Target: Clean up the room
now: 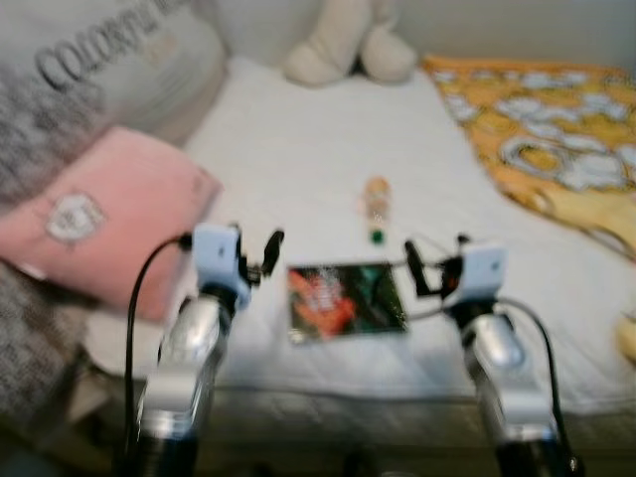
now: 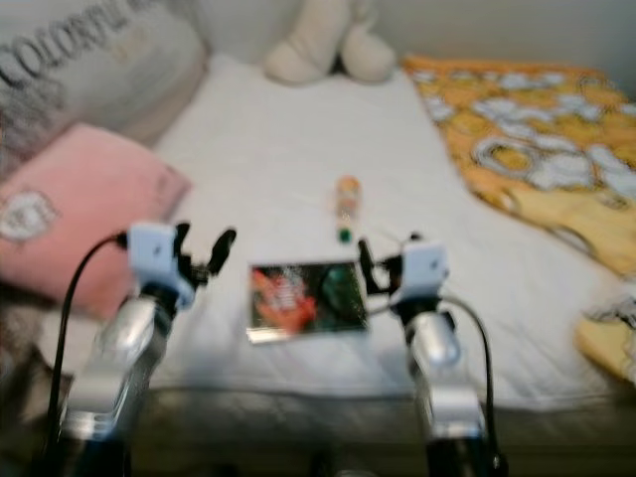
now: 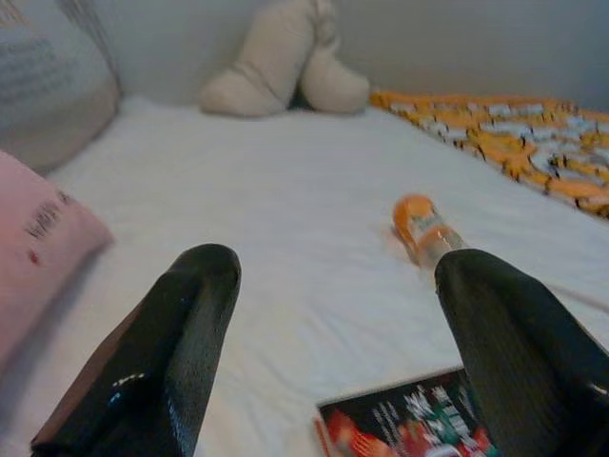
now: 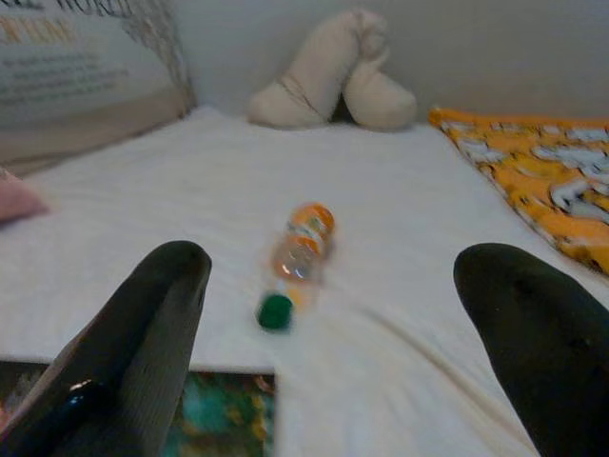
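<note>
Your left gripper [image 1: 260,260] hangs wide open and empty, the book [image 1: 346,299] just to its right. Beyond the book lies the bottle [image 4: 301,246], ahead of your right gripper [image 1: 429,268], also spread, holding nothing. Square up before closing; the white bed [image 1: 298,159] is soft.

Blurred view down onto a bed [image 2: 298,129] with a white sheet. Book [image 2: 306,297] with a dark red-green cover lies flat near the bed's front edge, between the two arms. Left gripper [image 2: 204,253] is just left of the book, jaws apart. Right gripper [image 2: 370,266] is at the book's right edge, jaws look apart; contact unclear. Bottle [image 2: 346,204], orange label, green cap toward the robot, lies on its side just beyond the book. Pink pillow [image 2: 75,214] at left, grey lettered pillow [image 2: 89,65] behind it. Beige plush [image 2: 328,45] at the head of the bed. Orange patterned blanket [image 2: 537,149] at right.
</note>
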### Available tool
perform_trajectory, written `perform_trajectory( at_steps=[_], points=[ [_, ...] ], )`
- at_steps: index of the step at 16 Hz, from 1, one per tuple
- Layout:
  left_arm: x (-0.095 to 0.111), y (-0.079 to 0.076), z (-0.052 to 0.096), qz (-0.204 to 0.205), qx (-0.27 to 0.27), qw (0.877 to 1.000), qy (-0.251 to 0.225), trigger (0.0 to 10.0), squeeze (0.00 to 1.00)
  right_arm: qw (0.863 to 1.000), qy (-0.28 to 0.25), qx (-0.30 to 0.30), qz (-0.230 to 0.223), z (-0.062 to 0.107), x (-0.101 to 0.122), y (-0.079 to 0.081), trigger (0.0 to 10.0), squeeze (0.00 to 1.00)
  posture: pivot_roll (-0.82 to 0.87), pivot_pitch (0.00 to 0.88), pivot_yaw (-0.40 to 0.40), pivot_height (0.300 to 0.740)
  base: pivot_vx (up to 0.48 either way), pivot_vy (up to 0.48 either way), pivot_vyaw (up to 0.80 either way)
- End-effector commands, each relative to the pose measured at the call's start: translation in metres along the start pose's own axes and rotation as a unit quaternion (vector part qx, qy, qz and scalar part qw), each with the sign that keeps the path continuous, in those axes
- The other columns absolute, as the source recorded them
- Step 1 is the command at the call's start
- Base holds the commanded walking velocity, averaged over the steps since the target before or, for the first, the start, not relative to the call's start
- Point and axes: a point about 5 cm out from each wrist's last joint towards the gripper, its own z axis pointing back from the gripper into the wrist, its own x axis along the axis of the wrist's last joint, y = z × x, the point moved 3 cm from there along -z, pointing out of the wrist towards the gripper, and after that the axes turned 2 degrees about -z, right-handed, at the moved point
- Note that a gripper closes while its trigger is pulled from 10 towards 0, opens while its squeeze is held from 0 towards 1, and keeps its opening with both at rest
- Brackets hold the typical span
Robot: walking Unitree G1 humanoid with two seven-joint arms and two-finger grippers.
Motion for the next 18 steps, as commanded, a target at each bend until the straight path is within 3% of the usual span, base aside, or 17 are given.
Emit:
perform_trajectory(
  at_steps=[1, 5, 9, 13, 18],
  points=[
    [-0.007, 0.007, -0.001, 0.008, 0.008, 1.0, 0.019, 10.0, 0.0, 1.0, 0.01, 0.001, -0.012, -0.005, -0.002, 0.001, 10.0, 0.0, -0.13, 0.0, 0.003, 0.685, 0.0, 0.0, 0.0],
    [-0.007, 0.019, -0.01, -0.005, 0.018, 1.0, 0.024, 10.0, 0.0, 0.998, 0.048, -0.03, -0.011, -0.005, -0.016, -0.021, 10.0, 0.0, -0.13, 0.0, -0.002, 0.685, 0.0, 0.0, 0.0],
    [-0.005, 0.024, -0.008, -0.012, 0.03, 0.999, 0.013, 10.0, 0.0, 0.999, 0.045, -0.015, -0.009, -0.007, -0.018, -0.011, 10.0, 0.0, -0.11, 0.0, -0.002, 0.685, 0.0, 0.0, 0.0],
    [-0.002, 0.027, -0.004, -0.021, 0.03, 0.999, 0.006, 10.0, 0.0, 0.996, 0.066, -0.03, -0.054, -0.016, -0.029, -0.008, 10.0, 0.0, -0.09, 0.0, 0.004, 0.685, 0.0, 0.0, 0.0],
    [0.006, 0.039, 0.017, -0.043, 0.037, 0.998, 0.008, 10.0, 0.0, 0.994, 0.08, -0.055, -0.053, -0.023, -0.033, -0.013, 10.0, 0.0, 0.03, 0.006, 0.016, 0.685, 0.0, 0.0, 0.0]
  ],
)
